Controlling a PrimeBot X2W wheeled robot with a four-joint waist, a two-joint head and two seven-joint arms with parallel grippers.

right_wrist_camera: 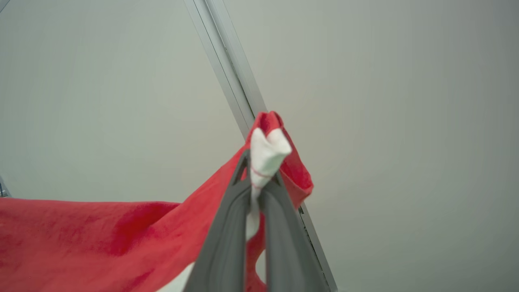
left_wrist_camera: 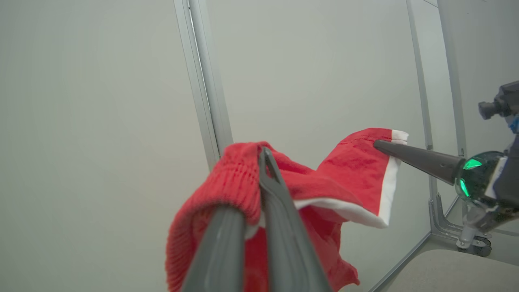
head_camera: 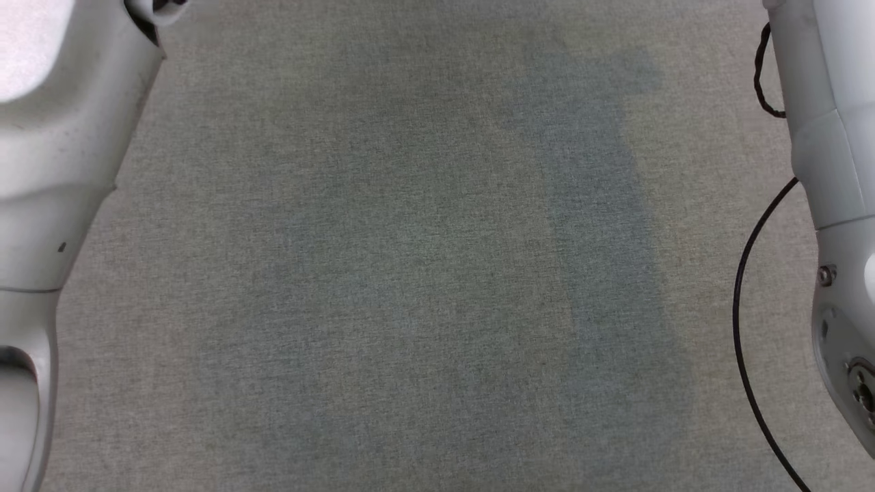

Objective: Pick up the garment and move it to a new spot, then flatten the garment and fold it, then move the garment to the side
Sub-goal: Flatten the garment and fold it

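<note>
One garment (left_wrist_camera: 357, 170), red with white trim, hangs in the air, stretched between two grippers in front of a pale wall (left_wrist_camera: 89, 121).

Left gripper (left_wrist_camera: 259, 178): the two fingers stand narrow and pinch a ribbed red band. The knit wraps over the finger (left_wrist_camera: 219, 247) toward 7 o'clock and hides its tip. From there the cloth runs toward 2 o'clock.

Right gripper (right_wrist_camera: 259, 174): the two fingers are pressed together on a white-trimmed corner, and a tuft of white and red stands out past the tips at 12 o'clock. The rest of the cloth falls away toward 8 o'clock. Seen from the left wrist, one of its fingers (left_wrist_camera: 421, 161) enters from 3 o'clock and meets the trimmed corner.

Edges: one white band follows the lower edge and side edge of the spread panel. The loose red folds below it sag toward 6 o'clock.

One grey post (left_wrist_camera: 204, 81) rises behind the garment.

Open room: from the head, one counter (head_camera: 437, 273) covered in grey cloth runs unbroken between two pale forearms, the left (head_camera: 61, 171) at 9 o'clock and the right (head_camera: 834, 137) at 3 o'clock. One black cable (head_camera: 742, 328) loops beside the right forearm. A corner of the counter also lies at 5 o'clock in the left wrist view, well apart from the garment.
</note>
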